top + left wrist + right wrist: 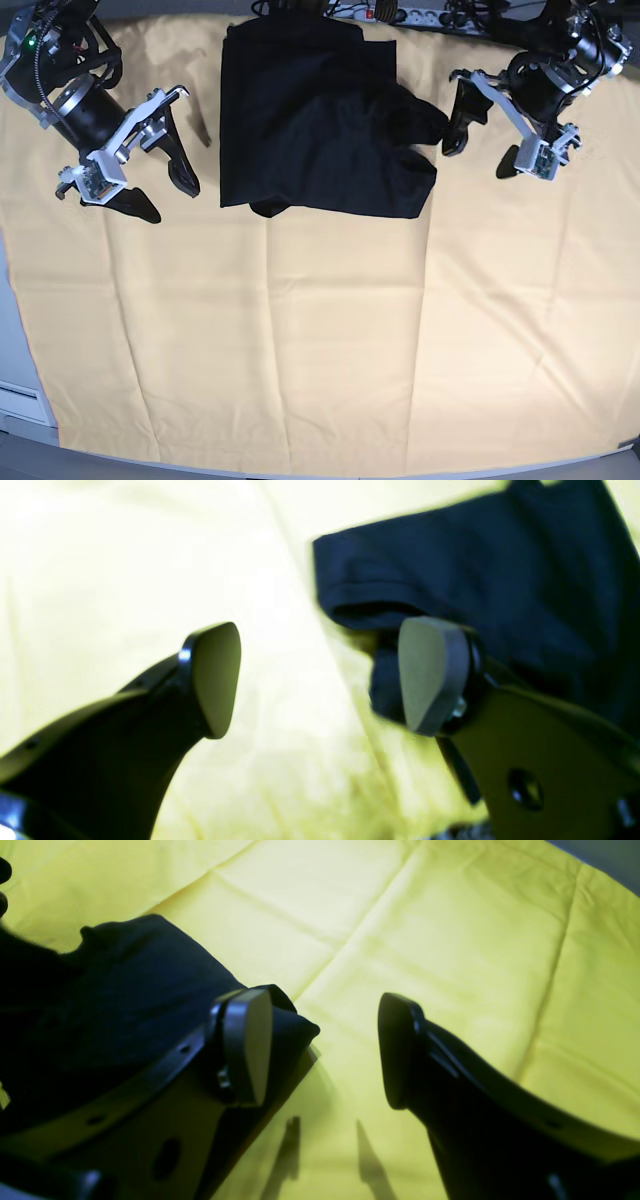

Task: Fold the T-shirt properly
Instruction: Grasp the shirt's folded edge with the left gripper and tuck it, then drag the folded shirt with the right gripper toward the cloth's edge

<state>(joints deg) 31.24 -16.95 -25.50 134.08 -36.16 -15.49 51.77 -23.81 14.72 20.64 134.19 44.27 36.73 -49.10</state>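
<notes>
The soft black T-shirt (pixel 310 120) lies partly folded at the far middle of the pale yellow cloth (pixel 300 340). The left gripper (pixel 482 138), just right of the sleeve, has its jaws wide and empty. The right gripper (pixel 165 190), near the left edge of the T-shirt, is also wide and holds nothing.

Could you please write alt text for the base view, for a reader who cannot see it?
A partly folded black T-shirt lies at the far edge of a pale yellow cloth. The open left gripper and open right gripper flank it, holding nothing.
</notes>
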